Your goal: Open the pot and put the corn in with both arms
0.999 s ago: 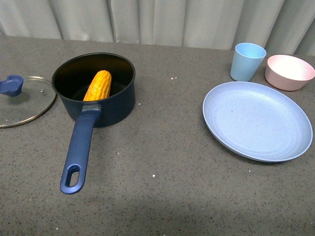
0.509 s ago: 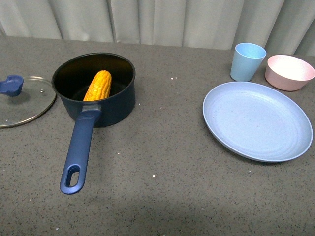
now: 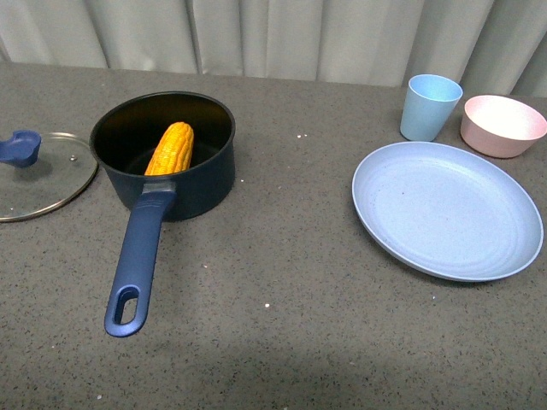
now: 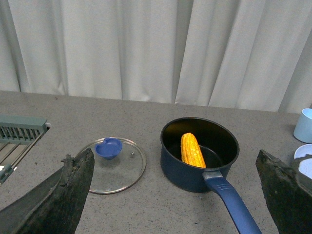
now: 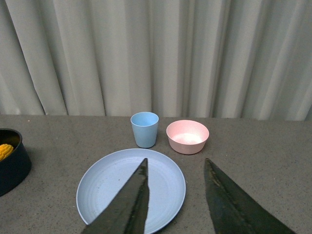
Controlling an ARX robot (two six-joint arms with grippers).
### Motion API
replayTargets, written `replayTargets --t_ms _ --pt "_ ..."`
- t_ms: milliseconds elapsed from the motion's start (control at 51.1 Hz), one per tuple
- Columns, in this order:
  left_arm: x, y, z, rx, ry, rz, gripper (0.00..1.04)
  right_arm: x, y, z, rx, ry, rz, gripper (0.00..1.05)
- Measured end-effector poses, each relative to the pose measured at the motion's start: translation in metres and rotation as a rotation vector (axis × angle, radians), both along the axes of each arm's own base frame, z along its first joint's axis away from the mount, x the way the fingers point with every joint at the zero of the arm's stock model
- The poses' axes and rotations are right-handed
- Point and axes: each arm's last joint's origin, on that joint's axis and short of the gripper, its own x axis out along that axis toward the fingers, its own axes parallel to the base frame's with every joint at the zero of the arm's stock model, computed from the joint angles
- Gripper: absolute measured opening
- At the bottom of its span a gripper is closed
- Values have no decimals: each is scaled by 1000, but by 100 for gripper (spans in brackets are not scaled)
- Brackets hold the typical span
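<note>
The dark navy pot [image 3: 203, 175] stands uncovered at the left of the table, its long blue handle [image 3: 137, 260] pointing toward me. The yellow corn [image 3: 169, 149] lies inside it, leaning on the wall. The glass lid [image 3: 38, 175] with a blue knob lies flat on the table left of the pot. Neither arm shows in the front view. The left wrist view looks from well back at the pot [image 4: 185, 170], corn [image 4: 192, 150] and lid [image 4: 114, 165]; my left gripper [image 4: 175, 158] is open wide. My right gripper [image 5: 175, 163] is partly open, pointing toward the blue plate [image 5: 105, 185] from well back.
A large pale blue plate [image 3: 449, 209] sits at the right, with a light blue cup [image 3: 430, 107] and a pale pink bowl [image 3: 502, 125] behind it. Curtains hang along the table's far edge. A grey slatted rack [image 4: 19, 129] shows at the table's left in the left wrist view.
</note>
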Motion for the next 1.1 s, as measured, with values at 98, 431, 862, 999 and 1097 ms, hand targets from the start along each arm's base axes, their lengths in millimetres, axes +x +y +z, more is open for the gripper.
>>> replayTargets --t_ms 98,431,862,999,1097 --pt "0 0 0 0 0 0 98 0 0 0 0 0 0 57" --pt "0 0 0 0 0 0 98 0 0 0 0 0 0 96" --pt "0 0 0 0 0 0 98 0 0 0 0 0 0 96" --pt "0 0 0 0 0 0 98 0 0 0 0 0 0 96" --pt "0 0 0 0 0 0 98 0 0 0 0 0 0 96"
